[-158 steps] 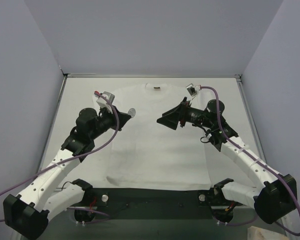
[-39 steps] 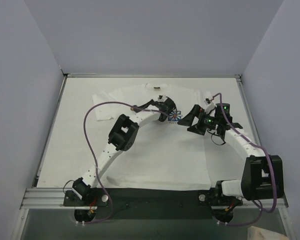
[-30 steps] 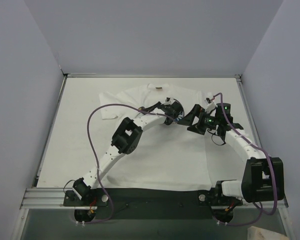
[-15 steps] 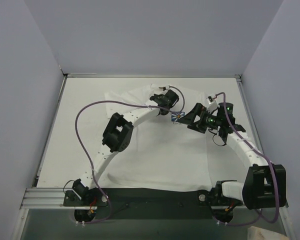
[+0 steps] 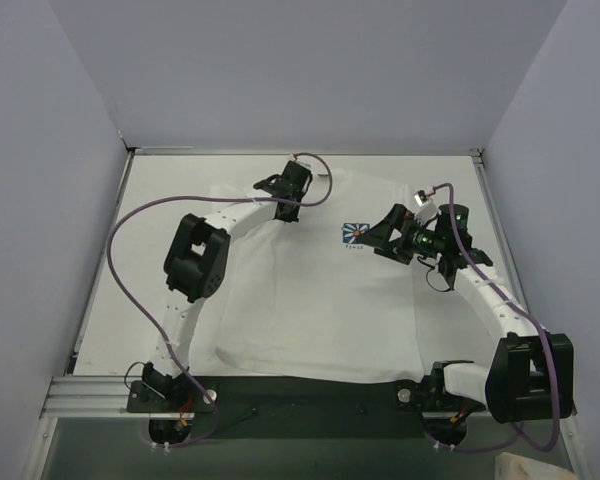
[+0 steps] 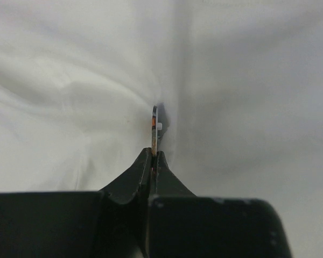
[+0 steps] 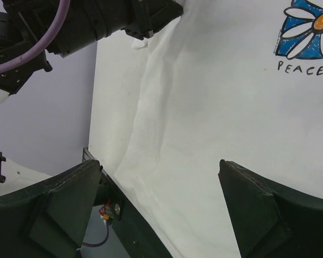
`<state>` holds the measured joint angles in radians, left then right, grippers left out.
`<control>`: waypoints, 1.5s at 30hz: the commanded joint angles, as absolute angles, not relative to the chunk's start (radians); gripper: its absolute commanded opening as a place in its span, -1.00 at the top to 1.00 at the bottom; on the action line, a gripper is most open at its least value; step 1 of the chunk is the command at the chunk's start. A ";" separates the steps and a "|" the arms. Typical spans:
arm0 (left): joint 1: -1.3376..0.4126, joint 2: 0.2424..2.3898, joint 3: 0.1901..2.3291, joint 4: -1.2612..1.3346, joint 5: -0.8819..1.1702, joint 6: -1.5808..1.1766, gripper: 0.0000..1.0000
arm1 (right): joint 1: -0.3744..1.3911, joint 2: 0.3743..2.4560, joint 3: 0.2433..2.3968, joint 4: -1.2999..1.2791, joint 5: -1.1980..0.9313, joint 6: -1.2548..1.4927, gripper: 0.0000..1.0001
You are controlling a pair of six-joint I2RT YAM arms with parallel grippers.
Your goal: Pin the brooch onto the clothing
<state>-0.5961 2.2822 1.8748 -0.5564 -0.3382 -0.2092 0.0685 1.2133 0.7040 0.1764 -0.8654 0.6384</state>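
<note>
Your left gripper pinches the brooch edge-on against a fold of the shirt, the right gripper gapes empty, so pushing unsupported cloth may bunch it or twist the brooch loose.

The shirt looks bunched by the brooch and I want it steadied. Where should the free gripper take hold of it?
Probably the raised fold running down from the left gripper: the open right gripper could pinch across that ridge from above. Elsewhere the shirt has other raised creases, too.
</note>
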 commanded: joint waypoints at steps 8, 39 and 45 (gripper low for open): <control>-0.485 2.056 1.586 -0.140 0.126 -0.304 1.00 | 0.205 1.324 0.804 0.140 -0.812 0.569 -0.95; -0.465 2.057 1.618 -0.316 -0.268 -0.137 1.00 | 0.193 1.551 0.957 0.164 -0.663 0.618 -0.86; -0.564 2.149 1.689 -0.359 -0.491 -0.039 1.00 | 0.123 1.470 0.916 0.166 -0.654 0.649 -0.95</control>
<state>-0.4900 2.0892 1.6146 -0.3042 -0.2939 -0.1299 0.1589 1.5501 0.9440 0.1673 -0.6743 0.6132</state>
